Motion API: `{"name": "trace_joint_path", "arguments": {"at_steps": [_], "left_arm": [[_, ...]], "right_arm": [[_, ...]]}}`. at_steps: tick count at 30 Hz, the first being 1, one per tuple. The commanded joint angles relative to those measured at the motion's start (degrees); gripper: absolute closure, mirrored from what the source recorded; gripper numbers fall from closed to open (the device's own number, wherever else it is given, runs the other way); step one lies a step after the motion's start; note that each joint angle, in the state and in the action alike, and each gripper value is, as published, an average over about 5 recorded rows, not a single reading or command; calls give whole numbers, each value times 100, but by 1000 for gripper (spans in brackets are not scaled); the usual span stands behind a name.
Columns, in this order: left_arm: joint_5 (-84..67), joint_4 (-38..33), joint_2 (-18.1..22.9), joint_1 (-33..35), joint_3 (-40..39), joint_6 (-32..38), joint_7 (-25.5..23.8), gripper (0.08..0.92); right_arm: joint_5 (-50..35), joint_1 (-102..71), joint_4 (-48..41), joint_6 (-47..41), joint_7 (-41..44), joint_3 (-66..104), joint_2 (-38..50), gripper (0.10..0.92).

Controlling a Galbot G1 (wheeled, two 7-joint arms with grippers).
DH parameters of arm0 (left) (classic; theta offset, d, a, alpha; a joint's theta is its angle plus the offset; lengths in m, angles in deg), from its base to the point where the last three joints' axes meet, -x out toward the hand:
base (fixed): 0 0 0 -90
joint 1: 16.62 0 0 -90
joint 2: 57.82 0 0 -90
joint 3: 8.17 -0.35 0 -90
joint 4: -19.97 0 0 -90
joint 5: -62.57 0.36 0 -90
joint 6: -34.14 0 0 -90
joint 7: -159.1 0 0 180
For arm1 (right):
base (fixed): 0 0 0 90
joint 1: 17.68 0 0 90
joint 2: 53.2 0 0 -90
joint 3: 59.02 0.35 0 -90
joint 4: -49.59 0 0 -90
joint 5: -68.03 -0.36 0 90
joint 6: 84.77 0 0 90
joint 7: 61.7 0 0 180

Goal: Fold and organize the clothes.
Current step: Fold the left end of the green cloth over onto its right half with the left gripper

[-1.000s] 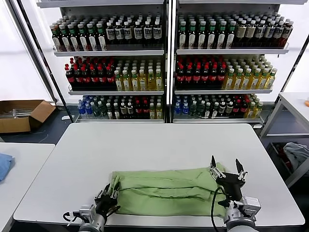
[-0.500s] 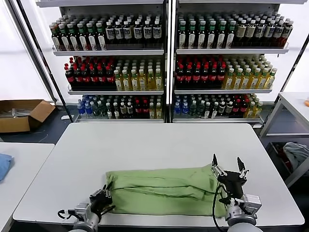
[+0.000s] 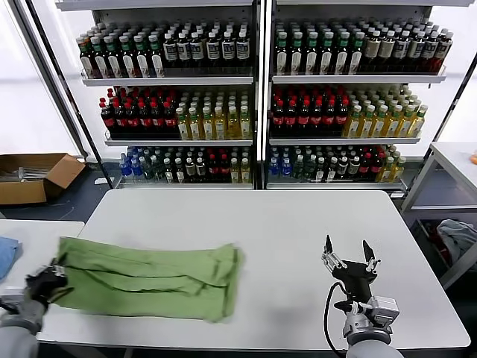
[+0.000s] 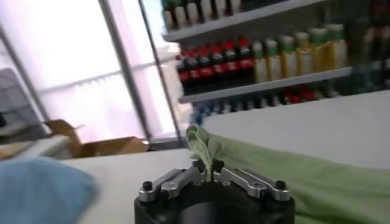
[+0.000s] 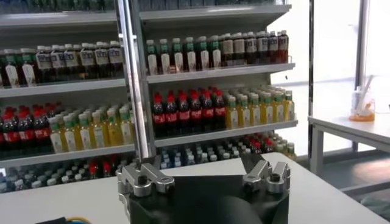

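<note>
Dragged well to the robot's left since a second ago, the light green shirt [image 3: 149, 277] now lies as a long folded band across the near left part of the white desk [image 3: 268, 231], where earlier it lay near the front edge toward the right, between the two arms. Its left end reaches the desk's left edge, and its right end droops in soft folds just left of the desk's middle. The left gripper [image 3: 46, 282] has swung out to that left edge and is pressed together on the shirt's end; in the left wrist view its jaws meet on a bunched tuft of green cloth [image 4: 201, 146], with the rest of the garment trailing away over the desk surface. The right gripper [image 3: 350, 261] hovers above the near right part of the desk with its fingers spread wide and nothing between them, now well apart from the shirt that lay just beside it before. A second desk [image 3: 30, 246] stands to the left with a blue cloth [image 3: 7, 253] on it. Farther off, a cardboard box [image 3: 33, 175] sits on the floor at the left, and tall shelves [image 3: 253, 78] full of bottled drinks fill the background.
</note>
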Motion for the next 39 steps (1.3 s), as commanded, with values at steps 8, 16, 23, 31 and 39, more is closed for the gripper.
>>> {"name": "trace_joint_path", "arguments": {"at_steps": [8,16,23,31,39], "left_arm": [[95,-1004,368,79,-958,-306,36,890],[306,-1682,1080,-166,-2245,-701,282,890],[506,-1697,1259,-289,-2721,-871,314,890],[614,-1415,1407,-440,-3071,-932,323,890],[642,-1416,1466,-612,-3189,-987,276,890]], "right_arm": [[-6,-300,131,67,10,189,13,203],[14,-493,192,120,4,231,-38,203],[53,-602,188,177,-13,191,-117,203],[63,-717,172,233,-42,250,-161,203],[169,-789,119,278,-49,160,-249,203]]}}
